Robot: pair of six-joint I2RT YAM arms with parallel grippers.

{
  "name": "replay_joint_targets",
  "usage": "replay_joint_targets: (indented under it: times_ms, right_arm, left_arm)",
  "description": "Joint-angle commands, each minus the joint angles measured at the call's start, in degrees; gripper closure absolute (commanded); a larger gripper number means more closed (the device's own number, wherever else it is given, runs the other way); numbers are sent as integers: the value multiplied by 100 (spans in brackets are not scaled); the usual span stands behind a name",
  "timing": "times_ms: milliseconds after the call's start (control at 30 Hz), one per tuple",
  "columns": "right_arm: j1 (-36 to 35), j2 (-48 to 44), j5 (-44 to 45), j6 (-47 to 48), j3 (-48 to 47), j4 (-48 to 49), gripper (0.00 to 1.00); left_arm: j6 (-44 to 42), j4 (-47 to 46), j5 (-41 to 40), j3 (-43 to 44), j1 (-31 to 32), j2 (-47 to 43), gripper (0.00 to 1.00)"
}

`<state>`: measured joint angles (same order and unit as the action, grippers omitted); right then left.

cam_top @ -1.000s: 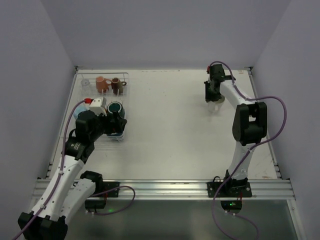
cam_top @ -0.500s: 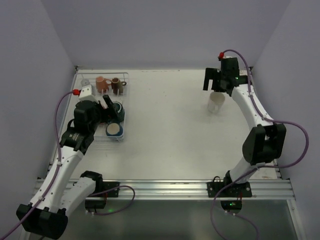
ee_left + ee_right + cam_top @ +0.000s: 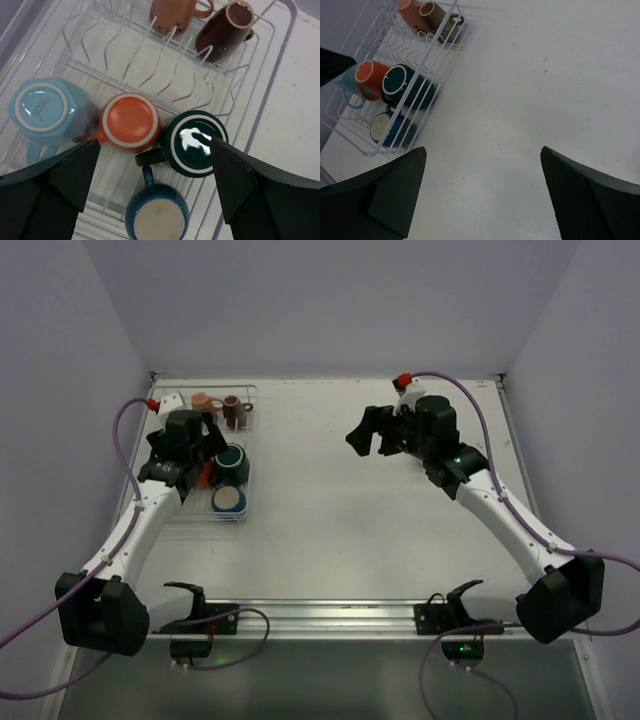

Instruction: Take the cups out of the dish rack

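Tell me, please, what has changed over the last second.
The right hand left the white cup standing on the table and swung, open, toward the dish rack. The left hand shifted farther back over the rack, open. The cups in it have not moved.

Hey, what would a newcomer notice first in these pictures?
The dish rack at the left holds upturned cups: an orange mug, a dark green mug, a light blue mug. The left gripper hangs open above them; the right gripper is open over the table.
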<state>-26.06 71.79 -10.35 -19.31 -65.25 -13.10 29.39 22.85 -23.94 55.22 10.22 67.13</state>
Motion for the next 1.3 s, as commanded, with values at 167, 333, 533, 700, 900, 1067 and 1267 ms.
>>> replay_joint_targets:
  times_ms: [167, 333, 533, 700, 900, 1067, 1267]
  right_arm:
    - [-74, 142, -503, -240, 30, 607, 1]
    - [-144, 283, -749, -258, -40, 625, 1]
    - [-188, 353, -811, -196, -93, 590, 1]
    - [-232, 450, -951, -178, -145, 598, 1]
    - [-285, 468, -943, -152, -172, 572, 1]
    - [-390, 494, -925, -108, -198, 563, 1]
    - [-426, 476, -846, -73, -233, 502, 1]
  left_arm:
    - [208, -150, -664, -283, -608, -788, 0]
    - [252, 123, -550, -152, -1276, -386, 0]
    - [50, -70, -156, -73, -1854, 132, 0]
    - [-205, -35, 408, 94, -2243, 625, 0]
    - [-451, -211, 909, 173, -2437, 1135, 0]
    - [-574, -334, 1155, 199, -2437, 1434, 0]
    - [-566, -290, 1032, 314, -2446, 1768, 6]
